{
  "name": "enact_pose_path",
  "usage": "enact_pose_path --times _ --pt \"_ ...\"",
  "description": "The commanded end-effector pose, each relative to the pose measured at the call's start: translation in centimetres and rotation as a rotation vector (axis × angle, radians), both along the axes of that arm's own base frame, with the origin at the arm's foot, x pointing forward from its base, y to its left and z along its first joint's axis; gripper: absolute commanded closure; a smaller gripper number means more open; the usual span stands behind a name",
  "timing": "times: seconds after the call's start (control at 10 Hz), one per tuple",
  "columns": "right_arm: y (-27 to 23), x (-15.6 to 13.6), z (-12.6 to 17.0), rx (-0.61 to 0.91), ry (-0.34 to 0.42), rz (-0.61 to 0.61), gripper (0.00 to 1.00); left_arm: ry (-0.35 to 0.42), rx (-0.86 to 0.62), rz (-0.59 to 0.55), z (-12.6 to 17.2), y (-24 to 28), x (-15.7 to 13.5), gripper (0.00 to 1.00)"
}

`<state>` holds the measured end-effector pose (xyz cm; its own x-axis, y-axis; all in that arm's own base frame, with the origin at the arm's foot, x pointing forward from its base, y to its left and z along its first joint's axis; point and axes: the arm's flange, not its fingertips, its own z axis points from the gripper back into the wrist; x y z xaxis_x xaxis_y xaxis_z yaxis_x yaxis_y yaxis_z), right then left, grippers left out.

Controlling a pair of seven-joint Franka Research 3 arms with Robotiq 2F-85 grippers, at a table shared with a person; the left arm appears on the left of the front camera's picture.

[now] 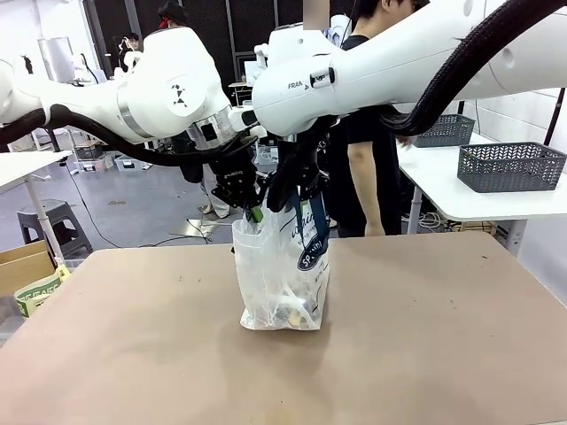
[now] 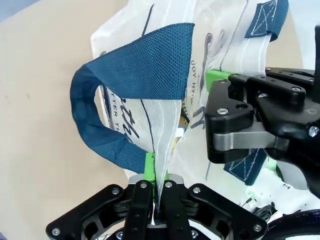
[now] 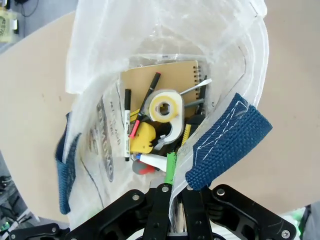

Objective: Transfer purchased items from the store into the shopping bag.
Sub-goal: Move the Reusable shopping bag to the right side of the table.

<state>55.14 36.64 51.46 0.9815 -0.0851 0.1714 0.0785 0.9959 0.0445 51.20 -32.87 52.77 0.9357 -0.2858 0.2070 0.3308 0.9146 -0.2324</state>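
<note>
Both claws [image 2: 158, 176] [image 3: 178, 176] on shopping bag [image 1: 266, 270]

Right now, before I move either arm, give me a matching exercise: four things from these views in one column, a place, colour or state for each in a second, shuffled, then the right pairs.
Things:
1. left tool
2. tape roll
3. notebook
4. basket

Place, colour or state:
A. on the white side table
B. brown cover, in the bag under the other goods
C. shut on the bag's rim
D. white with a yellow core

Pairs: 1-C, 2-D, 3-B, 4-A.
</note>
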Motion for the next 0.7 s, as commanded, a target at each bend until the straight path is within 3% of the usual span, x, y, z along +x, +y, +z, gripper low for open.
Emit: enact_pose_path --times 0.0,0.1,0.6 --pt "0.1 0.5 0.0 0.036 -0.014 -0.013 1.0 0.019 -0.01 0.039 0.1 -0.3 -0.3 1.0" --pt "0.1 0.5 0.1 0.038 -0.017 -0.015 1.0 0.023 -0.034 0.051 0.1 -0.3 -0.3 1.0" --pt "-0.2 0.7 0.4 0.043 -0.026 -0.018 1.0 0.041 -0.093 0.042 1.0 0.1 -1.4 0.01"
